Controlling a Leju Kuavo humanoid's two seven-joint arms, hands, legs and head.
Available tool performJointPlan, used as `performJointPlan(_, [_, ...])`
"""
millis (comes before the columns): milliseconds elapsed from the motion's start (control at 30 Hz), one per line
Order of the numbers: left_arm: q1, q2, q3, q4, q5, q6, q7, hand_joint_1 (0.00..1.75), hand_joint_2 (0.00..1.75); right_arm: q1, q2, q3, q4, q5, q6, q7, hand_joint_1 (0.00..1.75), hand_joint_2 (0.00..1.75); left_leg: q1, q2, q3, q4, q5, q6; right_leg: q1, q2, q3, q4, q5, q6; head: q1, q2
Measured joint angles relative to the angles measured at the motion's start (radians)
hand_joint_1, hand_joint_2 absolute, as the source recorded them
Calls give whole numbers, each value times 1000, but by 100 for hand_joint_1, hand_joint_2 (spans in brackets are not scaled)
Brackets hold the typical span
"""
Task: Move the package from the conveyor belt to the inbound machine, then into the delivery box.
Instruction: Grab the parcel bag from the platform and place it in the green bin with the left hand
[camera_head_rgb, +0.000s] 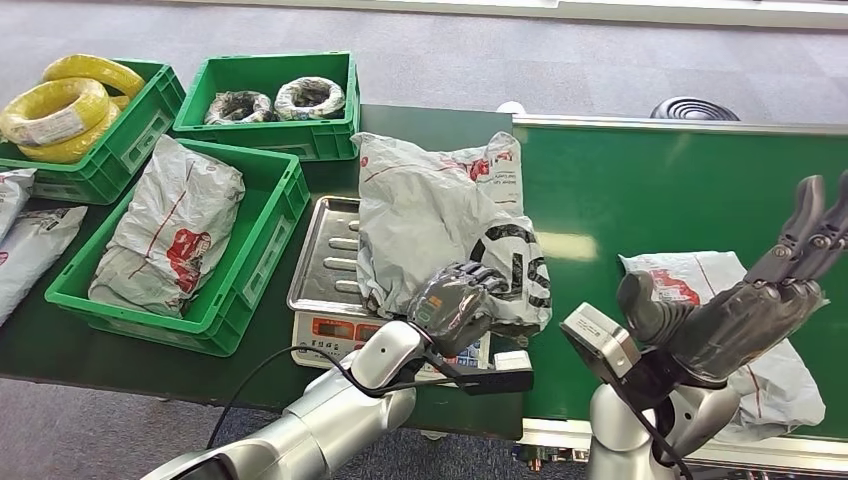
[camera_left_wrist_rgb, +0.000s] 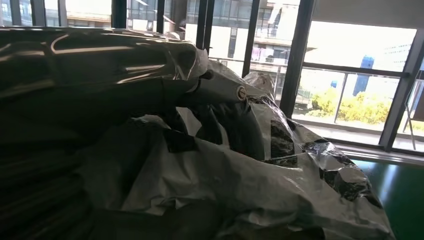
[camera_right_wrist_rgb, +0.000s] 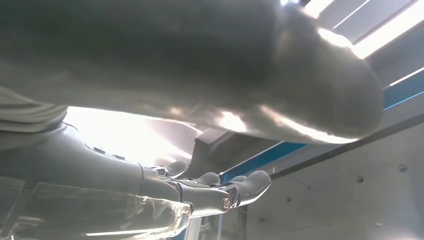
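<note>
The left hand (camera_head_rgb: 455, 305) grips the near edge of the grey package (camera_head_rgb: 440, 225) draped over the scale (camera_head_rgb: 325, 275), while the right hand (camera_head_rgb: 740, 300), fingers spread and holding nothing, hovers above the green conveyor belt (camera_head_rgb: 650, 190).

Beyond the right hand's fingers (camera_head_rgb: 815, 225) the conveyor belt (camera_head_rgb: 640, 190) lies bare; second package (camera_head_rgb: 770, 375) beneath them; filled green crate (camera_head_rgb: 255, 255) blocks far left.
</note>
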Motion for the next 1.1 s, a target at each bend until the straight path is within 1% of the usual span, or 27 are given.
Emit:
performJointPlan(367, [-1,0,1,22,9,-32,-15,164,175,1,0,5,-5,0,0,3,0,0,0,0,0,0,0,0,0,0,0,0,0,0,0,0])
performJointPlan(567, [-6,0,2,26,17,-35,-21,170,175,1,0,7,-8,2,0,4,0,0,0,0,0,0,0,0,0,0,0,0,0,0,0,0])
performJointPlan(667, [-7,0,14,25,53,-21,-44,169,175,2,0,10,-9,3,0,7,0,0,0,0,0,0,0,0,0,0,0,0,0,0,0,0])
performJointPlan(767, [-9,1,63,2,165,18,-105,174,175,6,0,14,-9,2,0,8,0,0,0,0,0,0,0,0,0,0,0,0,0,0,0,0])
performJointPlan(833, [-17,7,129,-46,282,41,-147,175,175,10,0,17,-9,0,0,9,0,0,0,0,0,0,0,0,0,0,0,0,0,0,0,0])
performJointPlan(900, [-34,19,209,-107,377,46,-171,175,175,13,0,19,-9,-2,0,9,0,0,0,0,0,0,0,0,0,1,0,0,0,0,0,0])
performJointPlan(1000, [-57,37,298,-175,414,40,-179,175,175,17,0,20,-9,-3,0,9,0,0,1,0,0,0,1,0,0,0,0,1,0,0,0,0])
performJointPlan(1100, [-61,47,342,-218,416,38,-181,175,175,18,0,22,-9,-3,0,9,0,0,1,0,0,0,1,-1,0,0,0,1,0,0,0,0])
